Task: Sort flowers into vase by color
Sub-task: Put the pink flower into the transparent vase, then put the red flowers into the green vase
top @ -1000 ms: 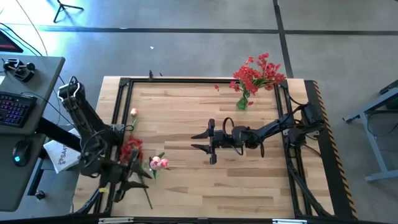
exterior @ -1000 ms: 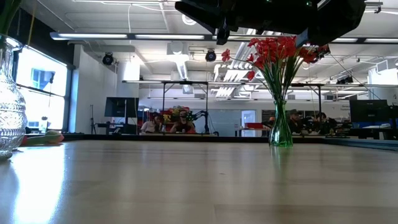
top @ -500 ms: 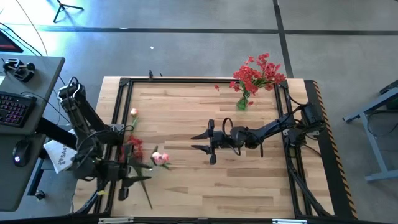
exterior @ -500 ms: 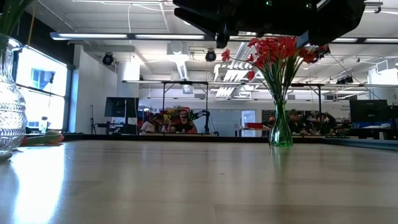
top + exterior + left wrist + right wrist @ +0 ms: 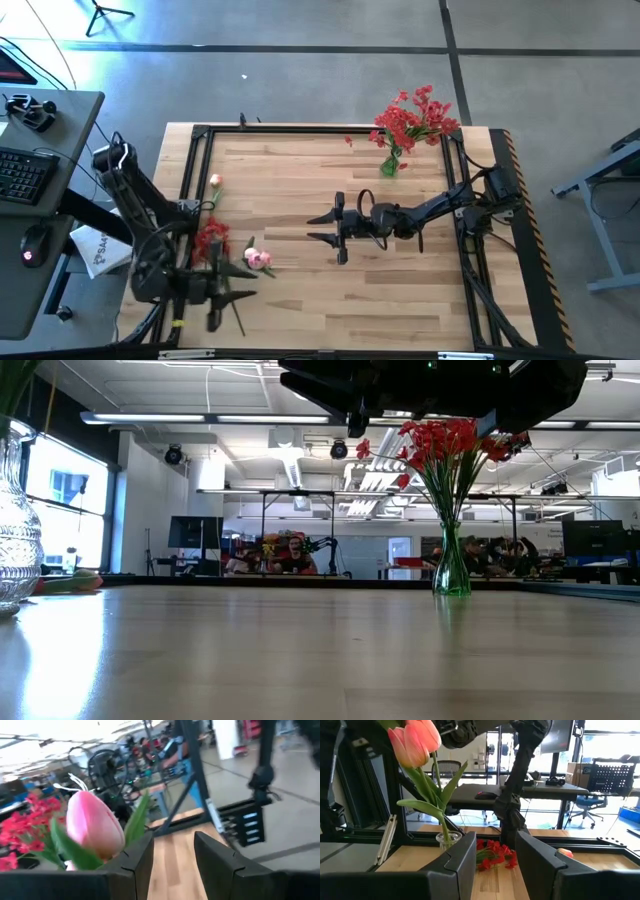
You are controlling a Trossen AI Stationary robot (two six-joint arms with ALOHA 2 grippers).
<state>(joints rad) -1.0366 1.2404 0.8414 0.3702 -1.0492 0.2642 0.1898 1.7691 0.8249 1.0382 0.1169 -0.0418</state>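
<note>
A pink tulip (image 5: 415, 740) stands with its stem in a clear glass vase (image 5: 445, 840) at the table's near left; from above its bloom (image 5: 258, 258) shows. My left gripper (image 5: 172, 840) is level beside the bloom (image 5: 95, 822), open, with only bare table in its gap. Red flowers (image 5: 210, 240) lie on the table beside it. A pink bud (image 5: 215, 182) lies farther back, and a green stem (image 5: 236, 320) lies by the near edge. Red flowers (image 5: 405, 125) fill a green vase (image 5: 452, 565) at the far right. My right gripper (image 5: 315, 228) hovers open mid-table.
Black frame rails (image 5: 195, 170) run along the table's edges. A desk with a keyboard (image 5: 22, 175) stands off the left side. A small red petal (image 5: 348, 140) lies near the far edge. Bare wood lies between the two arms. People sit in the room beyond.
My left gripper has shifted a little toward the table's middle and swung round beside the pink tulip, its gap unchanged. The right arm has kept still.
</note>
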